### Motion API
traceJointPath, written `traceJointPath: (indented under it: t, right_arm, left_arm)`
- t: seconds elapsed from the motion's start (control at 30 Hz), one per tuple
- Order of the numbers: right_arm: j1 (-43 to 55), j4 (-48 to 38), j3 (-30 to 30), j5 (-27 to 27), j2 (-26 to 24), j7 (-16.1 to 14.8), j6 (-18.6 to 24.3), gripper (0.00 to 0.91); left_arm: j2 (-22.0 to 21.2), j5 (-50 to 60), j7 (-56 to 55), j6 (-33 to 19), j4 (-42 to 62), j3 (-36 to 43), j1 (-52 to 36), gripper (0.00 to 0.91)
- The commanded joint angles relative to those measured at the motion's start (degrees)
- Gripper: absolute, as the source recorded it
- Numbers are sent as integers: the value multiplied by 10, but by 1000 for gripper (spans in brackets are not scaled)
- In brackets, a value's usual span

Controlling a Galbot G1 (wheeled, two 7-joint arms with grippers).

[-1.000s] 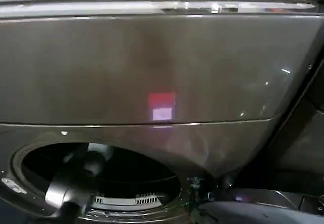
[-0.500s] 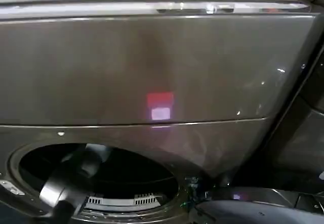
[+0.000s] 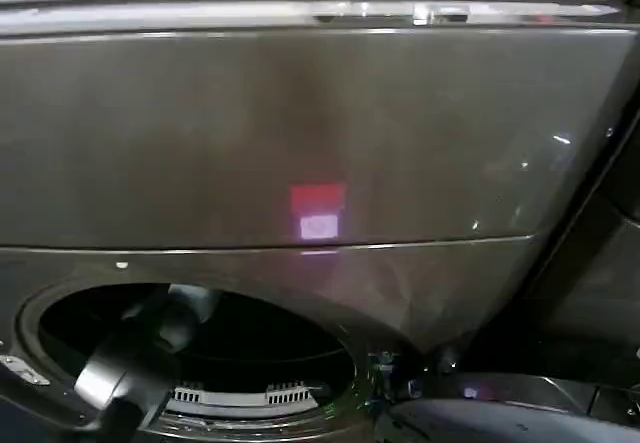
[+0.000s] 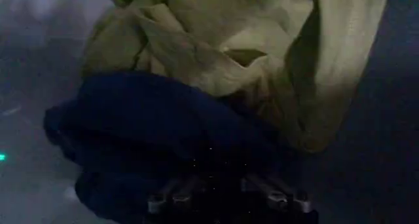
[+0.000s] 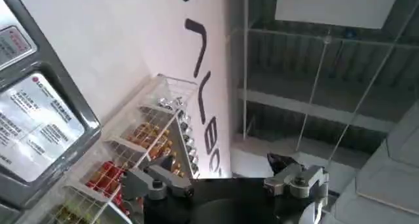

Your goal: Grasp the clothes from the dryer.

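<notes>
The dryer [image 3: 320,143] is a dark bronze-grey machine, and its round porthole [image 3: 250,338] stands open at the lower left of the head view. My left arm [image 3: 125,378] reaches through the porthole into the dark drum. The clothes lie right in front of my left gripper [image 4: 222,183]: a dark navy garment [image 4: 150,124] is bunched against it and covers its front, and a lime yellow-green garment [image 4: 255,42] is heaped just beyond. My right gripper [image 5: 222,169] is open and holds nothing, raised away from the dryer.
The dryer's swung-open door [image 3: 500,408] sits low at the right of the porthole. Behind my right gripper stand an LG-marked machine panel [image 5: 39,120] and a wire rack of small bottles [image 5: 141,147] against a white wall.
My left arm has shifted slightly left and lower at the porthole's rim over the last second. Little else has moved.
</notes>
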Motion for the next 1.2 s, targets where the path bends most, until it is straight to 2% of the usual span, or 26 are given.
traceJointPath:
  t: [0.03, 0.17, 0.4, 0.6, 0.73, 0.93, 1.2]
  right_arm:
    - [-2, -1, 2, 2, 0, 0, 0, 907]
    - [-4, -2, 4, 3, 0, 0, 0, 907]
    - [-4, -4, 3, 8, 0, 0, 1, 907]
    - [-4, -3, 2, 9, 0, 0, 1, 907]
    - [-3, -2, -1, 9, 1, 0, 1, 907]
    - [-3, -1, -1, 10, 5, 0, 1, 907]
    - [-7, 5, -1, 15, 9, 1, 0, 907]
  left_arm:
    - [0, -8, -12, 23, -8, 0, -1, 0]
    - [-2, -36, -27, 65, -25, 0, 0, 0]
    - [-4, -146, -56, 146, -94, -1, 21, 0]
    - [-24, -220, -85, 192, -148, -64, 41, 0]
    - [-31, -312, -119, 226, -201, -93, 58, 0]
    - [-47, -469, -203, 249, -268, -146, 86, 0]
    - [-51, -719, -284, 297, -403, -190, 164, 0]
